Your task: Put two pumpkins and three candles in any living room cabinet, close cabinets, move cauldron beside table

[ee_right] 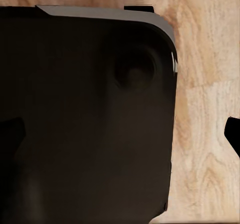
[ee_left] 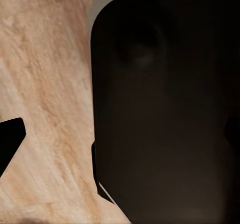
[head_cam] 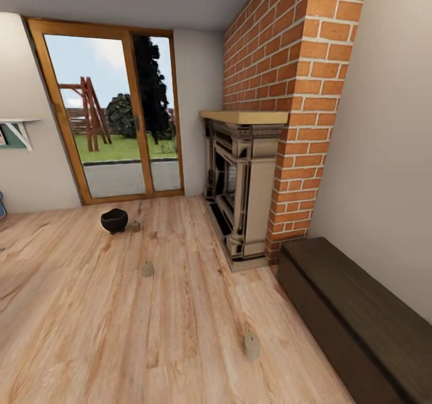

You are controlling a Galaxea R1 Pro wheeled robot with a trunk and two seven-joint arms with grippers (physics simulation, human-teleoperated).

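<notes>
The black cauldron (head_cam: 114,220) stands on the wood floor near the glass door. One candle (head_cam: 137,226) sits just right of it. A second candle (head_cam: 147,268) stands nearer to me, and a third candle (head_cam: 251,345) is closest, left of the cabinet. The cabinet (head_cam: 354,317), a long low dark-brown console, runs along the right wall with its front shut. The pumpkins and the table are out of view. My left gripper (ee_left: 120,139) and right gripper (ee_right: 122,134) hang open over the floor, each beside a dark rounded panel, with nothing between the fingers.
A brick chimney with a beige fireplace (head_cam: 243,188) juts out left of the cabinet. A wood-framed glass door (head_cam: 117,116) closes the far wall. A white shelf (head_cam: 18,128) hangs at the far left. Wood floor (head_cam: 78,332) spreads between me and the door.
</notes>
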